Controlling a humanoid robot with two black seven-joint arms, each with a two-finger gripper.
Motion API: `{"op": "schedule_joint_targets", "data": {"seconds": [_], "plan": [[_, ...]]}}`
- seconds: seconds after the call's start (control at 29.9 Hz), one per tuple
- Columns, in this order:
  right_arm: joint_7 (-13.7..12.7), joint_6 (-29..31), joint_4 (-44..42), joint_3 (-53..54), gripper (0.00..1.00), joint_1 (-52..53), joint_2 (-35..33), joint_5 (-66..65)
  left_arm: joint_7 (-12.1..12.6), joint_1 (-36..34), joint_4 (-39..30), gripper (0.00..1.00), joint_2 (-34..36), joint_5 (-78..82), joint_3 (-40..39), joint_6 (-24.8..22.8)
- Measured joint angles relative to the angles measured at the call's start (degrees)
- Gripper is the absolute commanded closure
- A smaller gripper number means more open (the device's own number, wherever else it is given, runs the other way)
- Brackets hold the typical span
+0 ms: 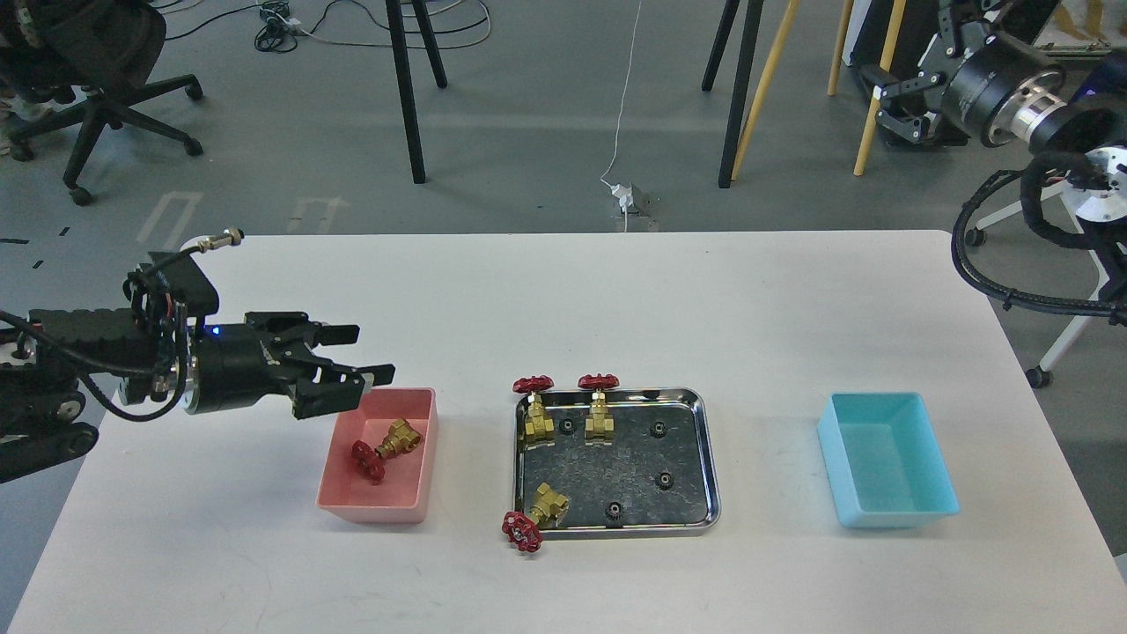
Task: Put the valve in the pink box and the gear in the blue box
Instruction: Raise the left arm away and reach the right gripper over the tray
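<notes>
A brass valve with a red handwheel [387, 445] lies on its side inside the pink box [414, 502]. My left gripper [365, 354] is open and empty, raised just above and behind the box's back left corner. Three more valves stay at the steel tray [709, 458]: two lying at its back left [537, 414] [600, 409], one lying over its front left corner [535, 515]. Several tiny black gears [666, 480] lie in the tray. The blue box [885, 462] stands empty at the right. My right gripper [885, 106] is held high off the table at the upper right, its fingers apart.
The white table [563, 299] carries the pink box at left, tray at centre, blue box at right. Chair, stand legs and cables are on the floor beyond the far edge. A cable loop [1012, 264] hangs by the table's right edge.
</notes>
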Motion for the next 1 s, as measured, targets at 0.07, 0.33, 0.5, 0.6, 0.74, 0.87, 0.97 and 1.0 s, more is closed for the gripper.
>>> {"op": "schedule_joint_targets", "data": {"seconds": [0.07, 0.33, 0.5, 0.6, 0.74, 0.87, 0.97, 1.0], "plan": [[0.2, 0.0, 2.2, -1.5, 0.01, 0.0, -1.3, -3.0, 0.0, 0.0, -0.6, 0.14, 0.0, -5.5, -2.8, 0.0], [0.3, 0.0, 23.0, -7.1, 0.01, 0.1, -9.1, -29.8, 0.0, 0.4, -2.6, 0.14, -0.8, -32.6, -14.8, 0.0], [0.3, 0.0, 37.9, -17.0, 0.01, 2.8, -14.7, -37.5, 0.0, 1.0, -5.6, 0.14, -2.6, -55.1, -24.6, -0.9], [0.3, 0.0, 46.3, -25.4, 0.01, 7.4, -16.3, -42.1, 0.0, 1.8, -6.1, 0.14, -5.6, -66.2, -29.5, -3.5], [0.5, 0.0, 55.6, -36.6, 0.01, 15.0, -16.8, -47.7, 0.0, 4.3, -6.2, 0.14, -10.3, -72.4, -34.4, -8.5], [1.1, 0.0, 58.9, -43.9, 0.01, 20.1, -15.6, -51.3, 0.0, 8.2, -6.2, 0.14, -15.0, -73.2, -39.0, -9.7], [1.8, 0.0, 59.3, -48.3, 0.01, 21.4, -11.6, -54.8, 0.0, 11.3, -6.2, 0.13, -17.2, -73.2, -41.8, -9.9], [2.1, 0.0, 59.3, -50.0, 0.01, 21.6, -10.2, -56.5, 0.0, 12.3, -6.2, 0.14, -17.6, -73.2, -42.5, -9.9]]}}
